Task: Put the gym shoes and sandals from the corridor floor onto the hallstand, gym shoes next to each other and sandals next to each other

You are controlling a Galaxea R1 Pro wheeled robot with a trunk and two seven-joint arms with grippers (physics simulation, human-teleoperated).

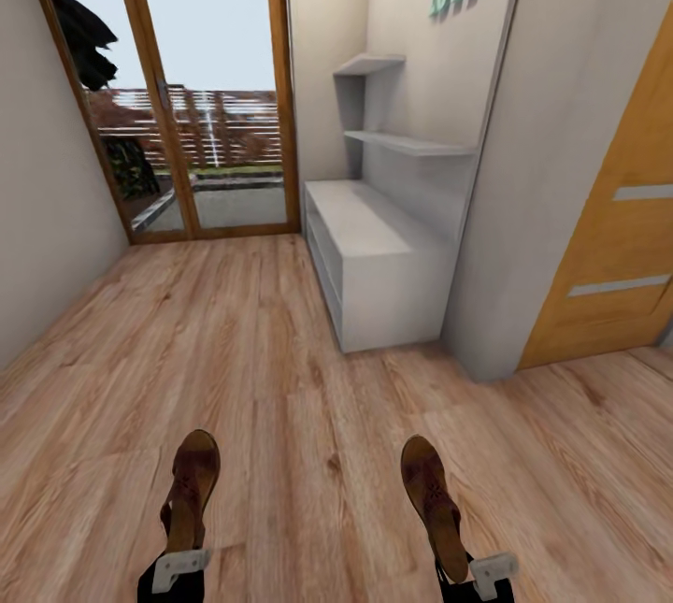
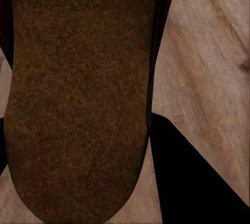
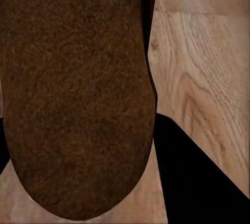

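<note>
Each arm carries one sandal, so the step in hand looks like the carry toward the hallstand (image 1: 379, 252), with placing not yet done. The left gripper (image 1: 179, 566) is closed on the left sandal (image 1: 190, 489) at its heel end, and the right gripper (image 1: 481, 573) is closed on the right sandal (image 1: 435, 500) the same way; both shoes point forward toward the hallstand with their toes raised off the corridor floor (image 1: 280, 379). The wrist views look onto the dark brown soles, the left sandal (image 2: 78, 94) and the right sandal (image 3: 75, 88), with planks beyond them.

The hallstand stands ahead and slightly to the robot's right, well apart from both sandals, its low grey bench top bare and two staggered shelves above it. The glass door (image 1: 201, 79) lies just left of the hallstand, and the wooden door (image 1: 617, 238) to its right. Both arms are held low and near the body, roughly parallel. The next move likely calls for driving closer, then setting the sandals side by side on the bench. No gym shoes show here
</note>
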